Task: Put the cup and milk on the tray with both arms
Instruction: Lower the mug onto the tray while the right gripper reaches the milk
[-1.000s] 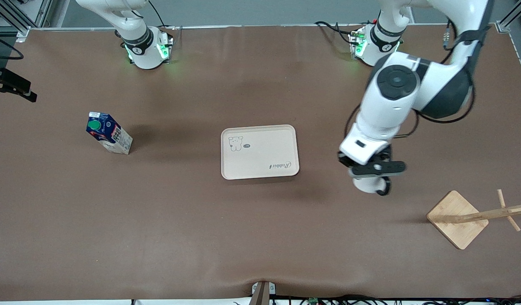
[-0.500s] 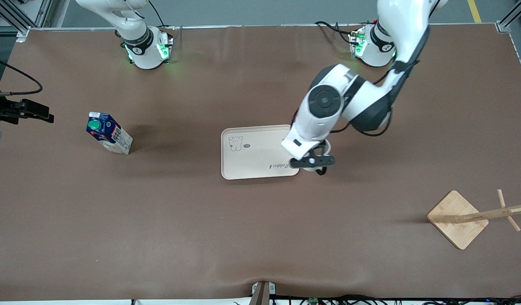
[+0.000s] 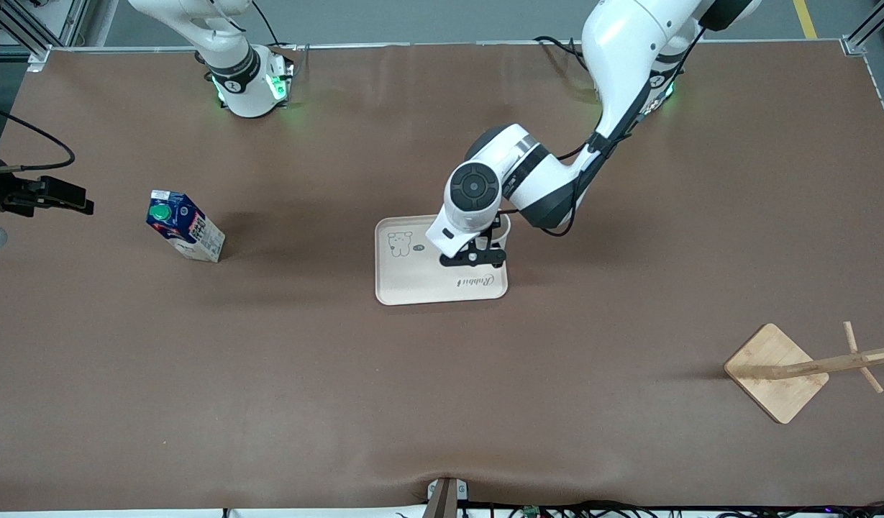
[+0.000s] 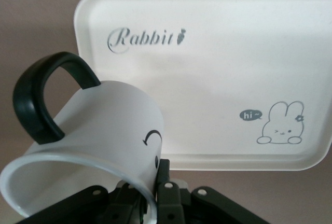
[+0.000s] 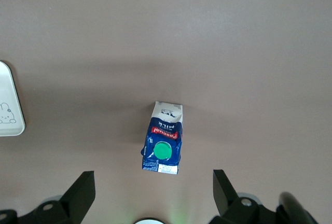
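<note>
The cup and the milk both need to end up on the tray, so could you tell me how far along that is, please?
Nothing sits on the tray yet. In hand: the left gripper, shut on the cup, holds it over the tray. Left to do: set the cup down, then the milk, standing on the table toward the right arm's end under the open right gripper.

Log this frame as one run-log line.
left gripper: shut on cup, over tray | right gripper: open, above milk | milk: upright on table, off tray
</note>
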Action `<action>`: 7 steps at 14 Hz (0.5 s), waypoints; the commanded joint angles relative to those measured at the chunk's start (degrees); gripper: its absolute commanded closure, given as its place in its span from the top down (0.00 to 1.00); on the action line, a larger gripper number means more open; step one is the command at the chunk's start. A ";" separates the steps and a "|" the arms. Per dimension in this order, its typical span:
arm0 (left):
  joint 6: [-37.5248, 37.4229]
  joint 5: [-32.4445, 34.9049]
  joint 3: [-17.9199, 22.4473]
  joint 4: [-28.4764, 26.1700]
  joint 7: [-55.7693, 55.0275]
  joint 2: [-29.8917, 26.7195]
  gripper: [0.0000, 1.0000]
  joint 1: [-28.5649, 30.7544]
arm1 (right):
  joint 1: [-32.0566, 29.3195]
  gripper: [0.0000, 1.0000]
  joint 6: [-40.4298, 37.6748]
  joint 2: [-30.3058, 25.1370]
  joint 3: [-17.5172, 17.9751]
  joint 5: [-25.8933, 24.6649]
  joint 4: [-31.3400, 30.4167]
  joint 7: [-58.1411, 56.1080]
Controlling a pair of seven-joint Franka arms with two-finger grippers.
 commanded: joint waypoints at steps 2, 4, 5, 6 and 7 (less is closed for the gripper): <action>-1.72 -0.92 0.73 2.13 -1.33 2.83 0.00 -3.03 | -0.94 1.00 -1.39 1.30 0.75 -0.68 2.25 0.41; -1.72 -0.92 0.82 2.13 -1.34 3.80 0.00 -3.21 | -0.94 1.00 -1.57 1.47 0.75 -0.68 1.98 0.32; -1.72 -0.83 0.82 2.22 -1.34 4.24 0.00 -3.30 | -1.03 1.00 -1.57 2.00 0.75 -0.34 1.98 -0.03; -1.72 -0.57 0.82 2.65 -1.25 4.41 0.00 -3.65 | -1.03 1.00 -1.57 2.26 0.75 -0.07 1.98 -0.12; -1.72 -0.48 0.82 2.75 -1.25 4.50 0.00 -3.65 | -1.03 1.00 -1.75 2.79 0.75 -0.07 1.81 -0.03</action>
